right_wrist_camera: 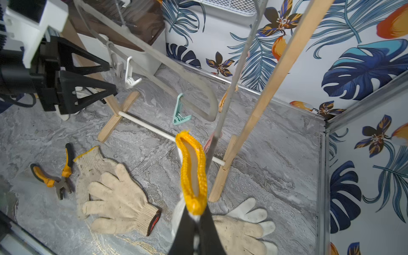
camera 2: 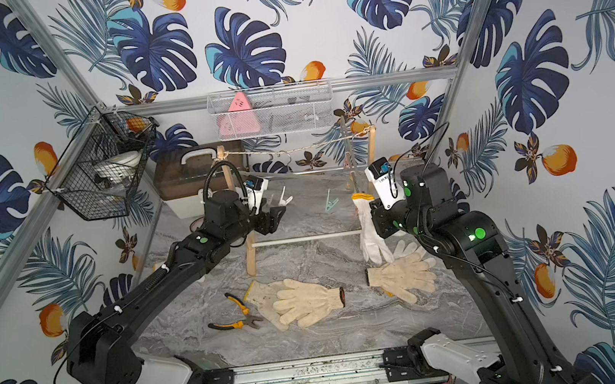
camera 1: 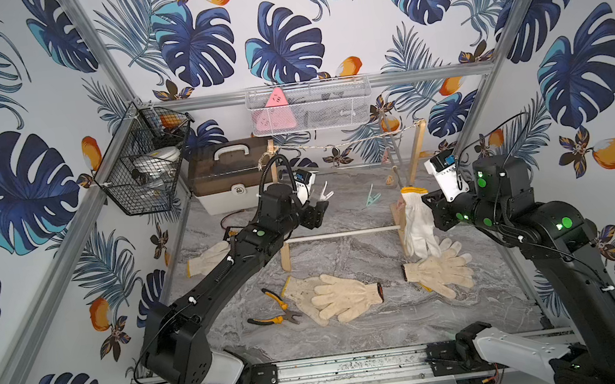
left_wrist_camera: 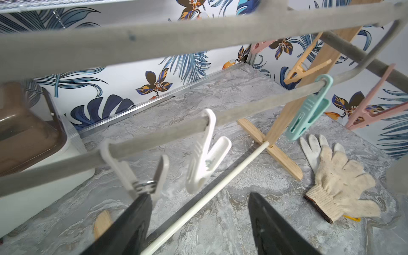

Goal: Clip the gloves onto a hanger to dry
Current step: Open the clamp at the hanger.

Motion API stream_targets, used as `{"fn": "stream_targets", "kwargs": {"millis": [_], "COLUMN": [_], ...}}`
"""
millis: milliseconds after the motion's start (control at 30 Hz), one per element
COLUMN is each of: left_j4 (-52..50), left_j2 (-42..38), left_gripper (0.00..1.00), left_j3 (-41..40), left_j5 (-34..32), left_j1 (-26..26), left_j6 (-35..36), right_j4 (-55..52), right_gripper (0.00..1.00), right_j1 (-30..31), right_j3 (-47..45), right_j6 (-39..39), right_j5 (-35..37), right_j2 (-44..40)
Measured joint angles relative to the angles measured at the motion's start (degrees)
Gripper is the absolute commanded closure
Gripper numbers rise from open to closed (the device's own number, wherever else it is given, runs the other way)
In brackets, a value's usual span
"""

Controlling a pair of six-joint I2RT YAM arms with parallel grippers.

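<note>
My right jaws pinch a yellow-cuffed glove at its cuff; it hangs limp above other gloves on the bench. Soft, light knit: I judge the cuff the firmest hold. My left jaws stand wide by the white clip on the hanger.

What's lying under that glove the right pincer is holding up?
Below the held glove, shut in the right pincer, a cream glove with a dark cuff lies on a whiter glove. Anything beneath those two is hidden.
</note>
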Motion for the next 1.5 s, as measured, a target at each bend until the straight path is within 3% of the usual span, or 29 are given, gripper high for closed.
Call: {"fn": "stream_targets", "kwargs": {"millis": [500,800,1233,1500], "left_j4": [-0.72,-1.79,-1.92,-1.88], "left_j2": [2.32,5.03,7.21,7.76], "left_gripper": [0.25,0.24,0.24,0.24], "left_j3": [4.44,8.17,9.49,9.79], "left_j5": [-5.31,-8.74,-8.85,-8.28], "left_j1": [1.27,1.27,1.27,1.27], "left_j6": [-0.68,-1.51,-2.82,-2.78], "right_j4": [0.68,1.01,5.01,14.14], "right_gripper": [1.0,1.0,1.0,1.0], "right_j1": [-1.73,-1.77,-1.77,-0.22], "right_j3": [-0.63,-3.39,-8.81,-10.75], "right_j6": [2.19,8.79,16.04,14.75], "right_j5": [4.83,-3.19,1.46,-3.21], "right_j2": [0.57,0.37,0.92,2.34]}}
